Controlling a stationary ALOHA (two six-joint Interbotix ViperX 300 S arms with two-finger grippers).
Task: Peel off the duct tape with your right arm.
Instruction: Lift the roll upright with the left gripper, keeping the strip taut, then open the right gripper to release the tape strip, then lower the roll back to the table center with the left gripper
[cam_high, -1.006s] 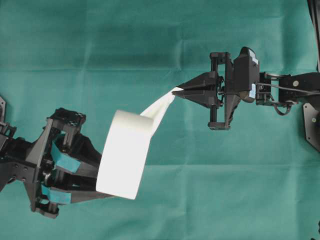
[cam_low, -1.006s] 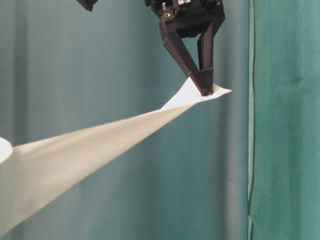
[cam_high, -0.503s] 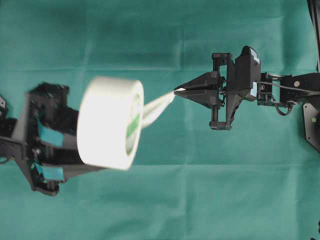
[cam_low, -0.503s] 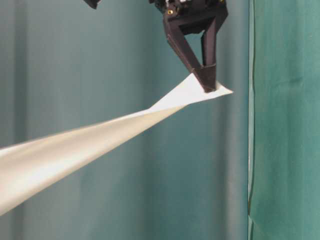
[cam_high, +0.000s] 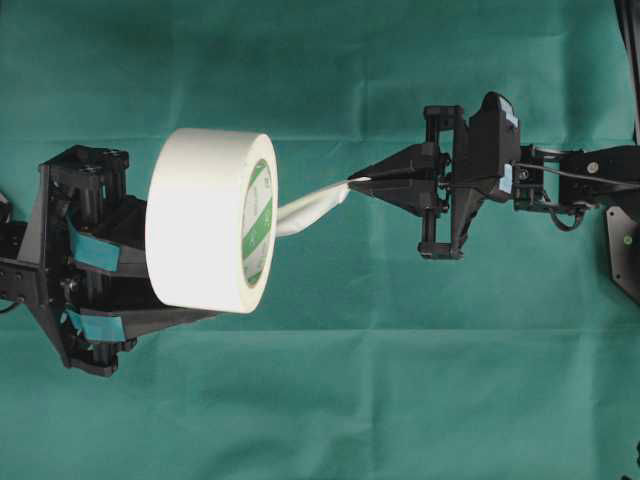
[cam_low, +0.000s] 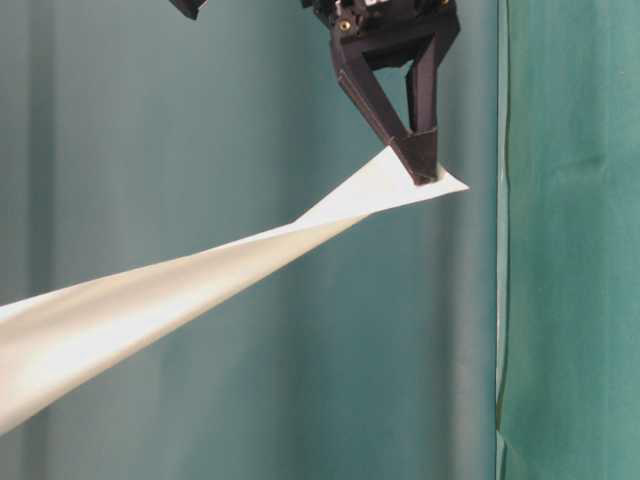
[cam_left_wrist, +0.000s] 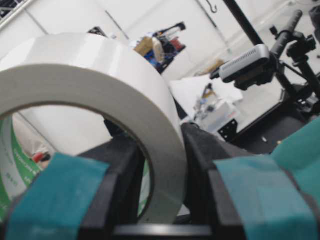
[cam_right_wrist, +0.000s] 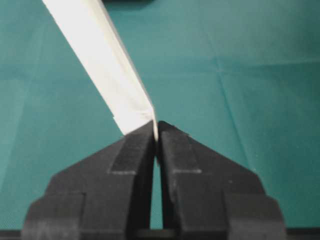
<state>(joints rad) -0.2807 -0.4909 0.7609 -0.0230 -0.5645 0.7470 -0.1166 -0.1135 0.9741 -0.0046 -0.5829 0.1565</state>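
The duct tape (cam_high: 205, 232) is a white roll held in the air at the left, its green-printed core (cam_high: 258, 225) turned toward the right. My left gripper (cam_left_wrist: 160, 167) is shut on the roll's wall, one teal-patched finger (cam_left_wrist: 120, 170) inside the ring and the other outside. A twisted peeled strip (cam_high: 312, 205) runs from the roll to my right gripper (cam_high: 352, 182), which is shut on the strip's pointed end. The table-level view shows the strip (cam_low: 200, 290) taut below the right gripper (cam_low: 425, 168). In the right wrist view the strip (cam_right_wrist: 105, 65) enters the closed right gripper (cam_right_wrist: 155, 127).
A wrinkled green cloth (cam_high: 400, 400) covers the table. The right arm's black base plate (cam_high: 625, 240) sits at the right edge. A green curtain (cam_low: 570, 250) hangs behind. A camera on a stand (cam_left_wrist: 247, 62) shows beyond the roll in the left wrist view.
The left gripper has swung the roll up and to the left and turned it, so the green core now shows. The strip is longer and twisted. The right gripper barely moved.
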